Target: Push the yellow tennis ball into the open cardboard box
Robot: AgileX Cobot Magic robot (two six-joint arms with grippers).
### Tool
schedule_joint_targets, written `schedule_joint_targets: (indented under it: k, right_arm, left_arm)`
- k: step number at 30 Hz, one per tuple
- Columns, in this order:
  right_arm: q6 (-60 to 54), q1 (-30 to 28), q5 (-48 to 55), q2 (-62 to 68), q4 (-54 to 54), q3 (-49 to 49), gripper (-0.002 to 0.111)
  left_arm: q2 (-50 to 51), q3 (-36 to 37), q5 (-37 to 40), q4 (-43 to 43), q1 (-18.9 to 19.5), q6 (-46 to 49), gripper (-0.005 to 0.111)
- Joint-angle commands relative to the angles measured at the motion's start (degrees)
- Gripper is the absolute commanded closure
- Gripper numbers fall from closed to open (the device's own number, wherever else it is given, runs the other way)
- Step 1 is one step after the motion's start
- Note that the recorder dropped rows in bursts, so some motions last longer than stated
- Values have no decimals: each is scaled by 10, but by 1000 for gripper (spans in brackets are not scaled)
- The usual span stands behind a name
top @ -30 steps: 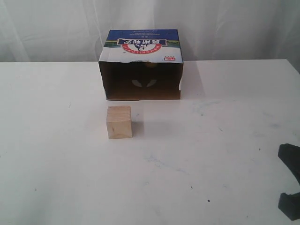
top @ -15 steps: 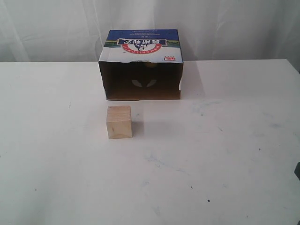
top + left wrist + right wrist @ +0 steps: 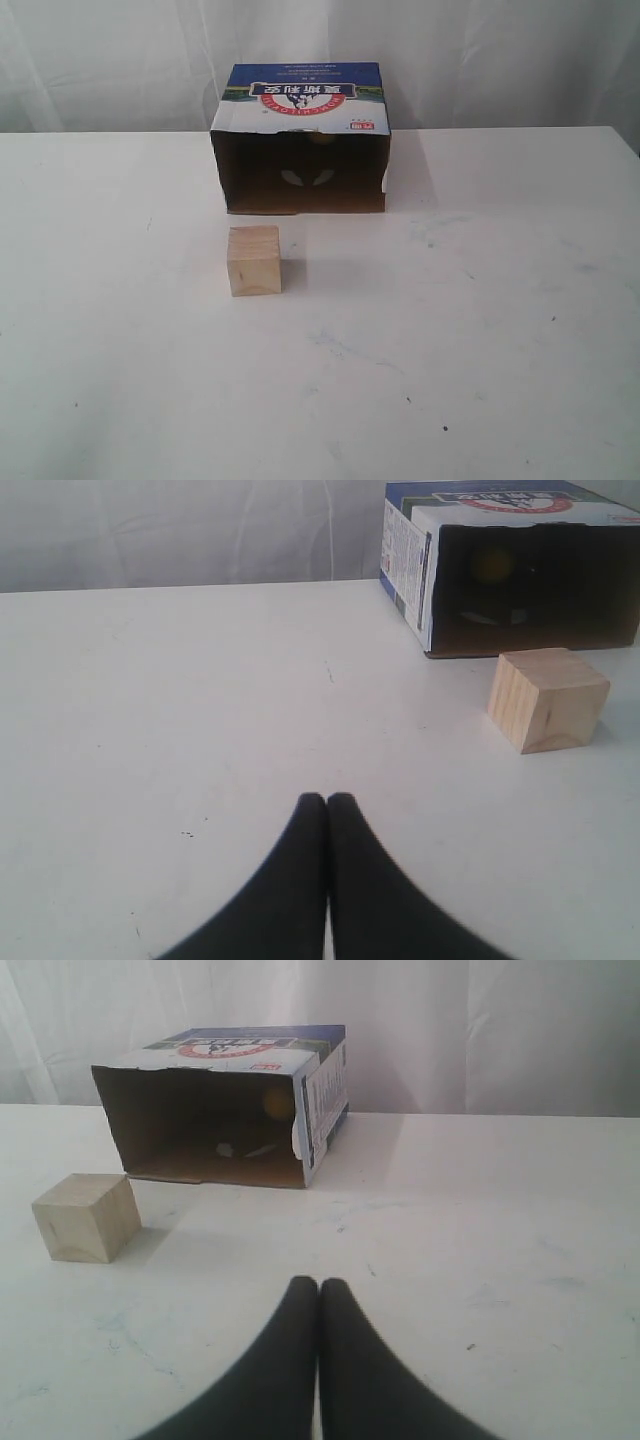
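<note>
The open cardboard box (image 3: pixel 300 130) lies on its side at the back of the table, its dark mouth facing forward. Deep inside it sits the yellow tennis ball (image 3: pixel 277 1103), dim in shadow; it also shows faintly as the ball (image 3: pixel 493 566) and the ball (image 3: pixel 318 137). My left gripper (image 3: pixel 327 799) is shut and empty, well short of the box (image 3: pixel 520 560). My right gripper (image 3: pixel 318 1284) is shut and empty too, in front of the box (image 3: pixel 230 1100). Neither gripper appears in the exterior view.
A pale wooden cube (image 3: pixel 254 260) stands on the white table (image 3: pixel 450 330) just in front of the box's mouth, toward its left side; the same cube (image 3: pixel 547 698) and cube (image 3: pixel 87 1217) show in both wrist views. A white curtain hangs behind.
The right gripper, seen open at the exterior view's lower right edge a second ago, has drawn back out of that view. Box, ball and cube have not moved.
</note>
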Motion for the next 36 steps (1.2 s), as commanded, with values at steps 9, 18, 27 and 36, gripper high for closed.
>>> schedule_joint_targets:
  k: [9, 18, 27, 36]
  right_arm:
    - [-115, -3, 31, -3, 176, 3, 108]
    - [-352, -3, -12, -3, 210, 3, 108]
    - [-365, -3, -12, -3, 210, 3, 108]
    - [-362, -3, -12, -3, 210, 3, 108]
  left_arm:
    - [-3, 2, -3, -2, -3, -3, 107]
    - [-3, 2, -3, -2, -3, -3, 107]
    - [-3, 2, -3, -2, -3, -3, 107]
    - [-3, 2, -3, -2, -3, -3, 107]
